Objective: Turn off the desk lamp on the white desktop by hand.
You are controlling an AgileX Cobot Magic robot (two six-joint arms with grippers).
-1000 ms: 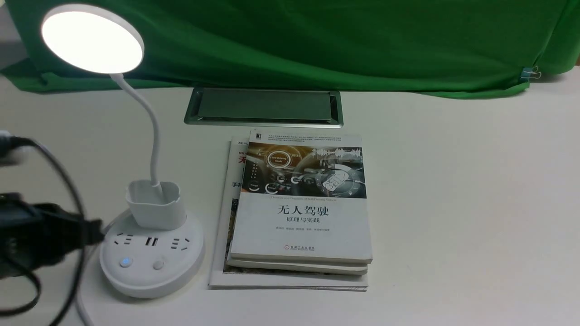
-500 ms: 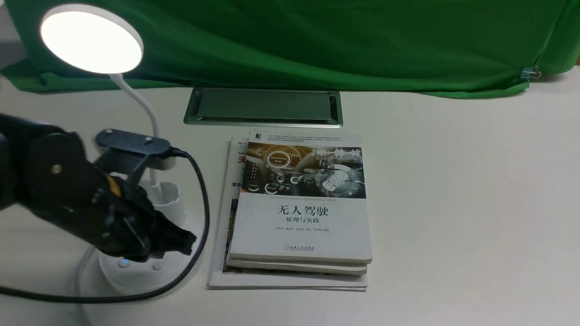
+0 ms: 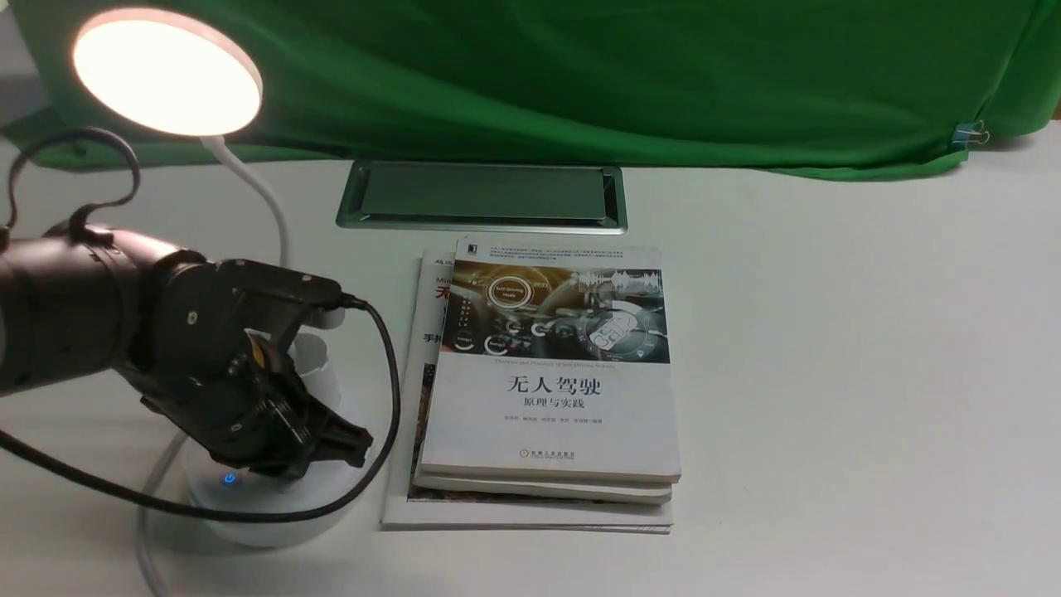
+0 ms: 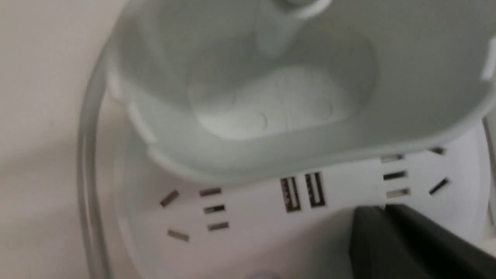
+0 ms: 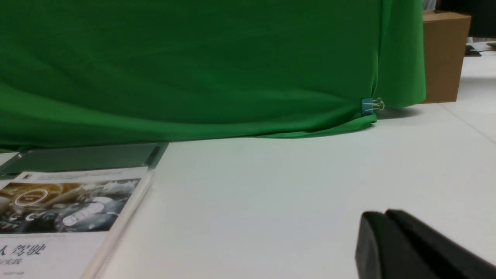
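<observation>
Hovering low over the lit desk lamp (image 3: pixel 168 72), the left gripper (image 3: pixel 355 444) has its black fingers pressed together, holding nothing.
The lamp stands at the near left of the white desktop (image 3: pixel 829 373), just beside a stack of books (image 3: pixel 551 390). Its disc head glows and a small blue light (image 3: pixel 229 478) shines on the round base (image 3: pixel 265 510). The fingertips sit over the base's right side, before the cup holder (image 4: pixel 271 97); contact cannot be made out. The right gripper (image 5: pixel 385 219) is likewise closed and empty.

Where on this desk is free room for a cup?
Widest bare patch: the white desktop right of the books, up to the green cloth. Crowded: the left side, where the left gripper hangs over the desk lamp base.
</observation>
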